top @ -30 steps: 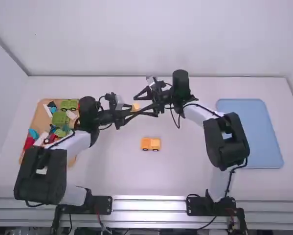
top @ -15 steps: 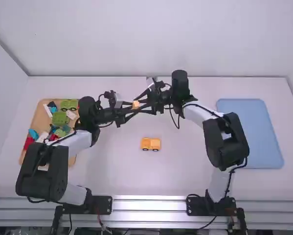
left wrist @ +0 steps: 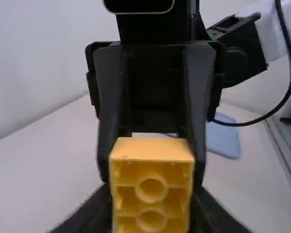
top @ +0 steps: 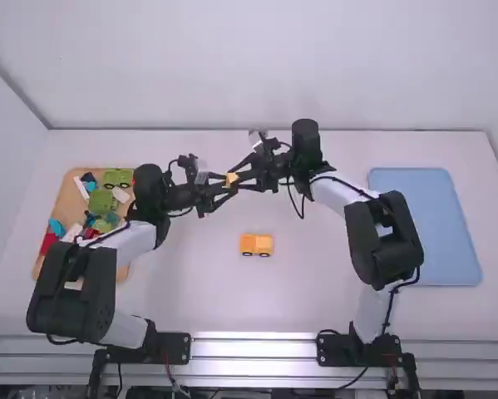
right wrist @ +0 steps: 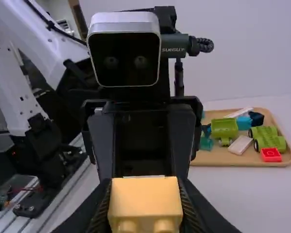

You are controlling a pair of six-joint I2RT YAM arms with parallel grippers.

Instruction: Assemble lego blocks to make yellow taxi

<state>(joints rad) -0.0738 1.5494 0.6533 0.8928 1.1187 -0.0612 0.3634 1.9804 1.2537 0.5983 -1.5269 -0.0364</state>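
Above the table (top: pixel 315 291), right gripper pinches one yellow Lego block (top: pixel 231 178), jaws its width apart, while left gripper opens; likely a handover, needing one release before the wheeled yellow piece (top: pixel 256 243) joins

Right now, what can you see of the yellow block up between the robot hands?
The yellow block is small and boxy and looks like smooth plastic. One face shows two round studs. The side facing the left gripper is hollow, with two round tubes and thin walls inside. It's held up off the table, between the arms. The right gripper's fingers press its sides, while the left gripper's, coming from the opposite direction, are letting go.
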